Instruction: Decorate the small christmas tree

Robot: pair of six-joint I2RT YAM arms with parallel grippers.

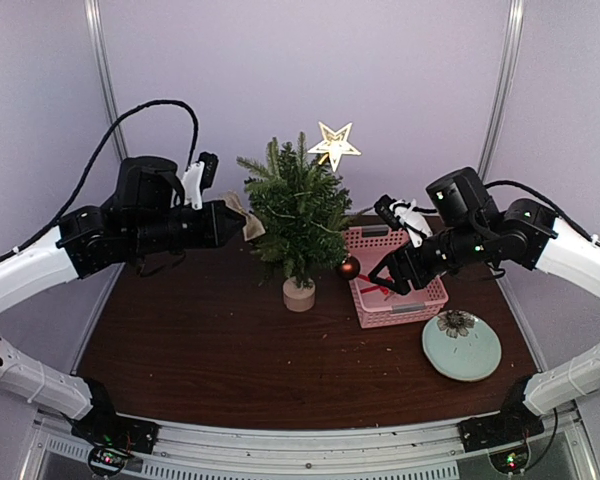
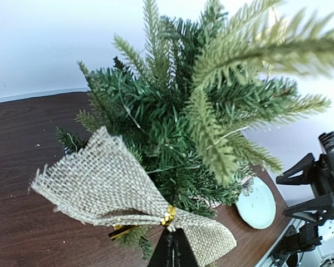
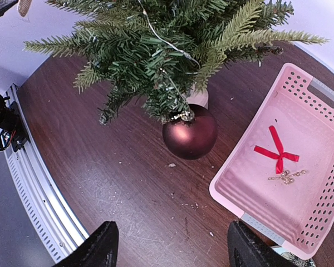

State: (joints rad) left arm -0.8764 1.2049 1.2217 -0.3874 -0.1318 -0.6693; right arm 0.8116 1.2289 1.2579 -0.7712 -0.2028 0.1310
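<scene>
Nearest the arm bases, on the right of the dark wooden table [image 1: 210, 340], lies a pale green plate [image 1: 465, 358] with a small flower-like ornament on its far edge. Just behind it sits the pink basket [image 1: 400, 315], holding a crossed red ribbon [image 3: 277, 150] and a little gold trinket [image 3: 288, 176].

The right gripper [image 3: 170, 247] hangs over the table at the basket's left rim, jaws spread wide and empty. Its two dark fingers [image 3: 97, 247] frame bare wood below the tree.

The small christmas tree [image 1: 298, 210] stands upright near the middle of the table, just left of the basket, on its pale round stump base [image 1: 299, 294]. A dark red bauble [image 3: 189, 132] hangs from a low branch on the basket side, close beside the stump.

To the tree's left, well above the table, the left gripper [image 2: 172, 250] is clamped tight on a burlap bow [image 2: 100, 186], pinching it at its gold band [image 2: 168, 216]. The bow sits right against the outer needles on the tree's left side — whether it touches them cannot be told.

Farthest back, a gold star [image 1: 335, 144] tops the tree, tilted toward the right.
</scene>
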